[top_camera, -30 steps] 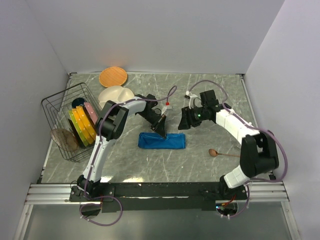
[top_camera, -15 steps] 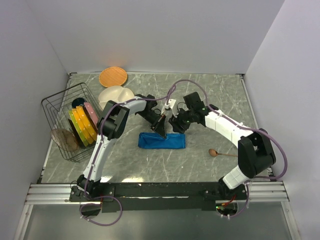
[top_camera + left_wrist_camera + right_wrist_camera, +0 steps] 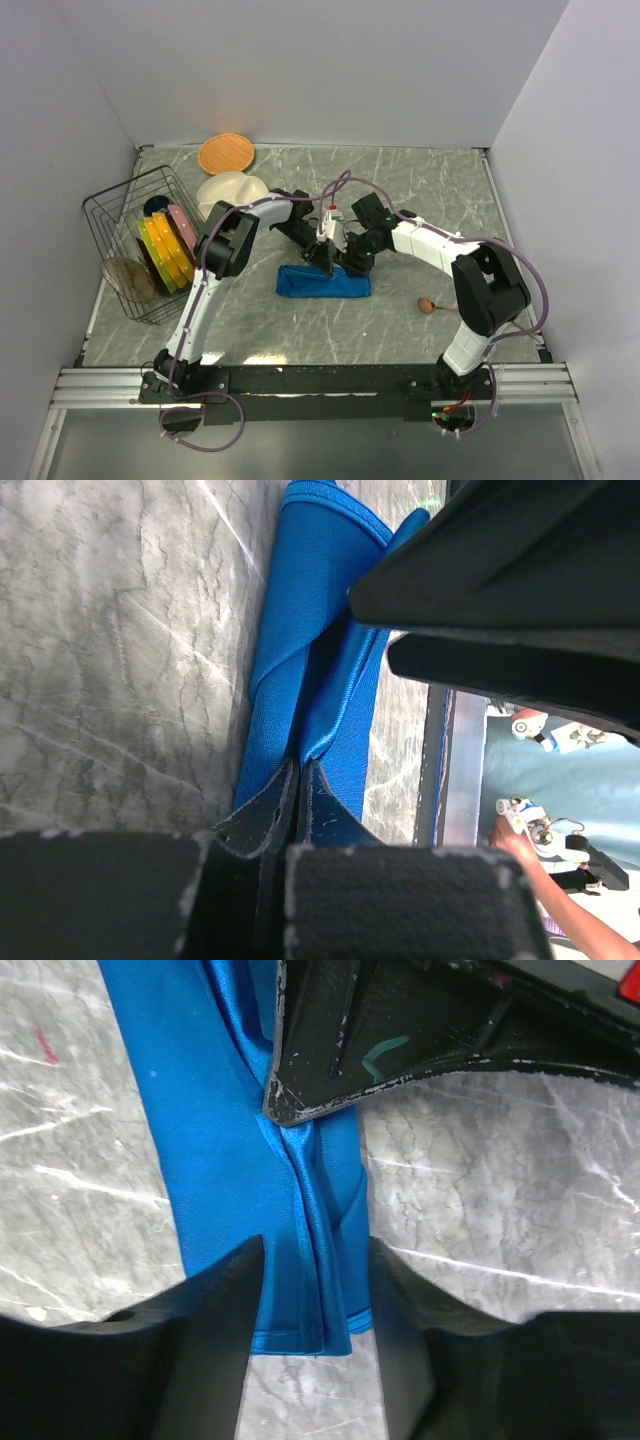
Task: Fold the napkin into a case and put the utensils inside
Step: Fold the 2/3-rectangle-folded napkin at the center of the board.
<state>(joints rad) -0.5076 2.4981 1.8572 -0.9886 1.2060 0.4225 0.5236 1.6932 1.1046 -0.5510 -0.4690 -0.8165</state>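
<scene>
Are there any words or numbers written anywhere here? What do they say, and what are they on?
No words or numbers can be read in any view.
Teal mark on the black body of the left gripper: a bent shape, not a letter.
Red and white tag just above the napkin in the top view: too small to read.

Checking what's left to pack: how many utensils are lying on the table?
1. A brown wooden spoon lies on the grey marble table, right of the folded bright blue cloth. Others may be hidden from view.
</scene>
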